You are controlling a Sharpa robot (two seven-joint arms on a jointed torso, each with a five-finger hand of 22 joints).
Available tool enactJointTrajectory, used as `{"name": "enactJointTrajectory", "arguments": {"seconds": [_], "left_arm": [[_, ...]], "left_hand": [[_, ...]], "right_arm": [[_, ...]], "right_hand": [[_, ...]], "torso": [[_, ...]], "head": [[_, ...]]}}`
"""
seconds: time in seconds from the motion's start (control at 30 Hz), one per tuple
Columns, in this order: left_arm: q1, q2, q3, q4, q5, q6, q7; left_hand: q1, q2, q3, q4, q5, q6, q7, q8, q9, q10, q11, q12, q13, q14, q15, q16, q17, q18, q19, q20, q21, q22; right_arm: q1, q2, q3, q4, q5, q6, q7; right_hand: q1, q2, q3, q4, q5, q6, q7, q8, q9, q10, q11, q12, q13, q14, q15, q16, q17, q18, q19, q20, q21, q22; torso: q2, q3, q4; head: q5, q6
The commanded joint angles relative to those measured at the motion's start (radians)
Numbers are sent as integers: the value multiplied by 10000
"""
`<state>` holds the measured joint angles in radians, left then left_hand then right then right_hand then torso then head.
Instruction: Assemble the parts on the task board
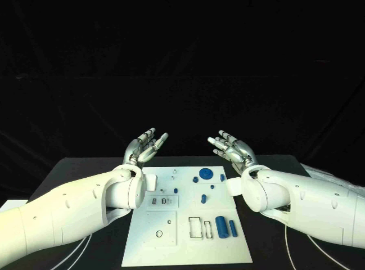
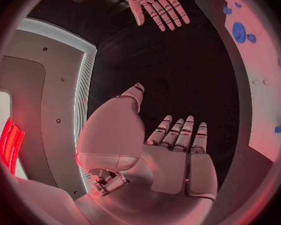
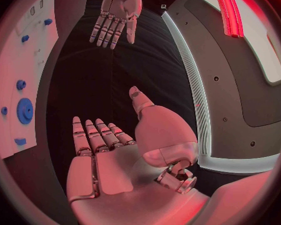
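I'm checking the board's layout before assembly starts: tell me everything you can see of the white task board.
The task board is a flat white rectangular plate lying on the black table, between the two arms. Its surface carries small outlined slots and holes. Blue parts rest on it: a round gear near the far edge, small pegs, and two long bars near the right side. Neither hand touches it.

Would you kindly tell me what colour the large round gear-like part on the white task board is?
The large round gear-like part is blue, clearest in the head view.
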<state>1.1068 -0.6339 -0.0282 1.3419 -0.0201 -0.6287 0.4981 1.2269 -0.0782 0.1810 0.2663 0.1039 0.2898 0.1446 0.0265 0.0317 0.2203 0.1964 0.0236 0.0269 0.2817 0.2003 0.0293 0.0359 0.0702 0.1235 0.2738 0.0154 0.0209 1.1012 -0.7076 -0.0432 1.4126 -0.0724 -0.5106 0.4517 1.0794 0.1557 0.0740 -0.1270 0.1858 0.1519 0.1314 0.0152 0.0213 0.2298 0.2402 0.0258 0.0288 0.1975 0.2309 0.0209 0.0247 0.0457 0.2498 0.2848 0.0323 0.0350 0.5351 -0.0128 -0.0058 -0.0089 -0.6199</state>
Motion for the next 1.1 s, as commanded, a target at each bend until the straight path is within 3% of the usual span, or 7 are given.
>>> {"name": "enactJointTrajectory", "arguments": {"seconds": [0.03, 0.23, 0.33, 0.37, 0.43, 0.53, 1.1], "left_arm": [[19, 23, 2, -23, -272, 672, 74], [19, 23, 2, -23, -272, 672, 74], [19, 23, 2, -23, -272, 672, 74], [-54, -523, -2, 412, -168, 1094, 301], [-53, -593, -2, 493, -168, 1157, 341], [-51, -711, -2, 620, -168, 1374, 282], [64, -2152, 51, 2620, -186, 1959, -267]], "left_hand": [[449, -2, 42, 138, 82, 173, 889, 68, 26, 147, 49, 50, 24, 162, 94, 74, 26, 160, 64, 164, 76, 20], [613, 111, 44, 51, 64, 849, 1054, 193, 105, 887, 221, 163, 99, 1575, 245, 390, 215, 587, 816, 179, 323, 171], [746, 246, 25, -96, 52, 2258, 1238, 476, 248, 2551, 464, 459, 246, 4188, 264, 1095, 535, 695, 3322, 186, 1204, 641], [785, 290, 20, -145, 52, 2883, 1244, 617, 316, 3435, 494, 649, 331, 4779, 177, 1309, 609, 792, 4610, 159, 1692, 884], [841, 384, -28, -263, 45, 4287, 1153, 902, 437, 5574, 286, 1083, 478, 5844, -134, 1696, 756, 1045, 5949, 140, 2332, 1124], [828, 512, -109, -328, 37, 5651, 966, 1259, 560, 6611, 34, 1362, 493, 6729, -396, 1906, 924, 1145, 6774, -11, 2668, 1212], [941, 768, -610, -568, 31, 6874, 552, 1060, 528, 8440, -523, 1138, 524, 9326, -1157, 2218, 2282, 1141, 9062, -774, 3200, 1211]], "right_arm": [[91, 129, -54, -280, -896, 2135, -535], [194, 276, -137, -598, -1185, 2950, -729], [210, 299, -149, -648, -1229, 3075, -759], [564, 34, -137, -1100, -3934, 1877, -263], [650, -11, -130, -1141, -4525, 1769, -296], [782, -59, -121, -1212, -5264, 1621, -358], [1433, -211, 14, -1367, -11505, 1569, -2169]], "right_hand": [[1042, 27, 241, -725, 66, 1019, 1575, 185, 109, 1455, 155, 185, 113, 1321, 131, 184, 111, 341, 972, 78, 270, 138], [1869, -110, 512, -1524, -28, 4403, 1422, 839, 466, 6091, -112, 1166, 463, 6160, -258, 1166, 478, 1101, 4304, 51, 1343, 610], [2145, -234, 719, -1596, -35, 6015, 1196, 1041, 528, 6930, -351, 1251, 355, 7051, -540, 1265, 412, 1365, 4979, 48, 1606, 628], [2220, -293, 780, -1631, -60, 6293, 1188, 1064, 531, 7101, -412, 1258, 353, 7284, -597, 1312, 423, 1393, 5115, 15, 1658, 631], [2394, -492, 959, -1638, -144, 6558, 1143, 950, 460, 7331, -463, 1105, 327, 7665, -684, 1259, 396, 1404, 5418, -54, 1744, 601], [2582, -694, 1155, -1633, -271, 6776, 1096, 815, 428, 7575, -537, 948, 325, 8105, -791, 1210, 392, 1407, 5786, -180, 1859, 579], [2759, -1390, 1766, -1600, -238, 8192, 574, 622, 466, 9424, -1229, 658, 369, 11705, -1956, 1976, 997, 1380, 8596, -1513, 3930, 1410]], "torso": [[-2, -1, -1], [-2, -1, -1], [-2, -1, -1], [264, 10, 136], [331, 4, 181], [419, 2, 200], [1285, -70, 326]], "head": [[0, 1], [0, 1], [0, 1], [-30, 60], [-93, 85], [-105, 108], [-287, 394]]}}
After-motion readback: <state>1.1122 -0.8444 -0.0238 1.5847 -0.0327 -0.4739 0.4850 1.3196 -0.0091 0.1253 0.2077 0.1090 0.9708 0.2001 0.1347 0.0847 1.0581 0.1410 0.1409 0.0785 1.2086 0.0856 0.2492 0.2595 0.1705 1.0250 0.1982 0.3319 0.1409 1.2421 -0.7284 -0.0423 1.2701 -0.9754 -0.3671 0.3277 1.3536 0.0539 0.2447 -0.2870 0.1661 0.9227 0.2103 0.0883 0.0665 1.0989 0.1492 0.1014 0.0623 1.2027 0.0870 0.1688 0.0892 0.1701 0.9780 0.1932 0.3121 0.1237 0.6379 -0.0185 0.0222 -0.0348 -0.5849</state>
